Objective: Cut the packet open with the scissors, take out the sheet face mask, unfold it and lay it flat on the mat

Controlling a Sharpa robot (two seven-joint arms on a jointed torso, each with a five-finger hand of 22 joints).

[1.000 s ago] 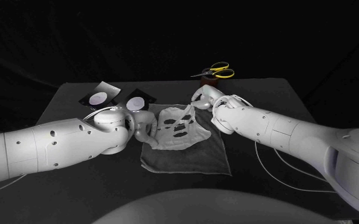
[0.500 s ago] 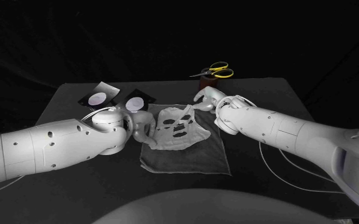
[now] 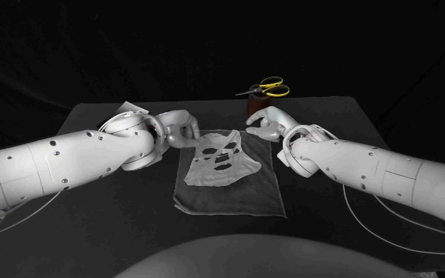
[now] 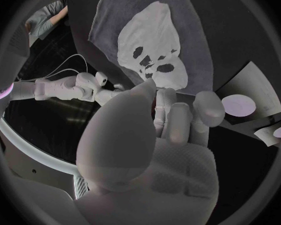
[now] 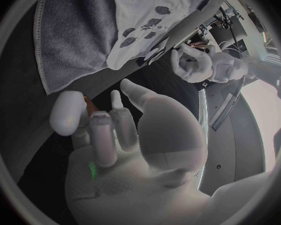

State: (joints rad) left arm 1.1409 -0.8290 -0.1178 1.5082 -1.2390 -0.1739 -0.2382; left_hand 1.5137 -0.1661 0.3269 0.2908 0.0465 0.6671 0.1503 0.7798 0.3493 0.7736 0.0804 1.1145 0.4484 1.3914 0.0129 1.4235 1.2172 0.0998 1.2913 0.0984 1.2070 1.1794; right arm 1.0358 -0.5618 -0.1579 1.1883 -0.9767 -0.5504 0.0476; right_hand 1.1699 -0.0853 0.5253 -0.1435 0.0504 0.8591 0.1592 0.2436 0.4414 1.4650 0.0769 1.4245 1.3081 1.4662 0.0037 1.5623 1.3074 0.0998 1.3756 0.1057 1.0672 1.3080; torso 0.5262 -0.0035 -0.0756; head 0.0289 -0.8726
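The white sheet face mask (image 3: pixel 220 159) lies unfolded on the grey mat (image 3: pixel 227 195), eye and mouth holes facing up; it is also seen spread out as the mask (image 4: pixel 152 47) and the mask (image 5: pixel 147 12). My left hand (image 3: pixel 181 127) hovers at the mat's far left corner, fingers loosely bent and holding nothing. At the mat's far right corner my right hand (image 3: pixel 267 123) is free too, its fingers (image 5: pixel 106 130) apart. The yellow-handled scissors (image 3: pixel 267 87) lie across the top of a brown holder (image 3: pixel 257 105) at the table's back. Cut packet pieces (image 4: pixel 239 105) lie beside the mat.
One packet piece (image 3: pixel 126 107) peeks out behind my left arm at the back left. The mat (image 4: pixel 112 15) sits mid-table with bare black table (image 3: pixel 352 117) to its right and in front. White cables trail beside both arms.
My left hand has left the mask's left edge and moved toward the mat's far left corner, covering the packet pieces. My right hand has drawn slightly right. The mask stays on the mat.
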